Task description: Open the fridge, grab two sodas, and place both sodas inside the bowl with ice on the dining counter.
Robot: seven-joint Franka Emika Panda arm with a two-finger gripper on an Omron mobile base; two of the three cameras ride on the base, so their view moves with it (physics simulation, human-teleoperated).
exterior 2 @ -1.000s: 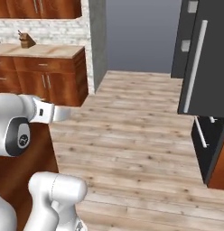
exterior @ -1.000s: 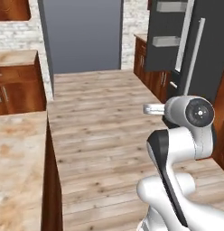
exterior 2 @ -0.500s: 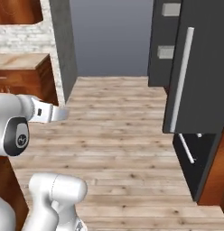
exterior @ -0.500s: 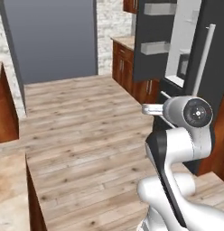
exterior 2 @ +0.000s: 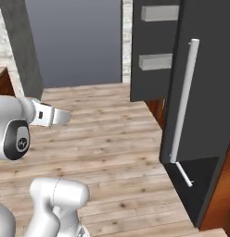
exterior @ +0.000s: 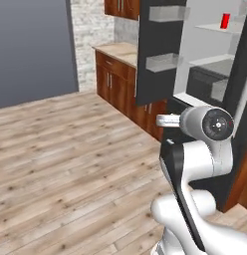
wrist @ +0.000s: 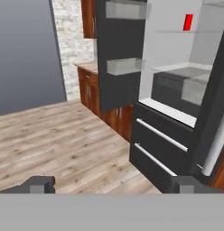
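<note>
The fridge [exterior: 154, 89] stands open ahead on the right, its dark door swung out with grey bins on the inside. One red soda [exterior: 225, 21] stands upright on a high shelf of the white interior, also seen as the red soda [wrist: 188, 21] in the hand view. My gripper [wrist: 114, 185] is open and empty, still well short of the fridge [wrist: 118, 90] and pointing at it across the floor. From the right base view the fridge [exterior 2: 207, 92] shows its dark door with a long white bar handle. The bowl and the dining counter are out of view.
Brown wood cabinets with a beige top [exterior: 120, 69] run along the wall left of the fridge. A flat grey wall panel [exterior: 31, 50] stands at the left. Wooden floor [exterior: 70, 164] lies free before the fridge. Two dark lower drawers with white bars [wrist: 159, 140] sit under the open compartment.
The base has driven and turned toward the fridge, so both base views shifted: the fridge is nearer and its white interior now shows. The arm holds the same pose and the gripper stays open.
</note>
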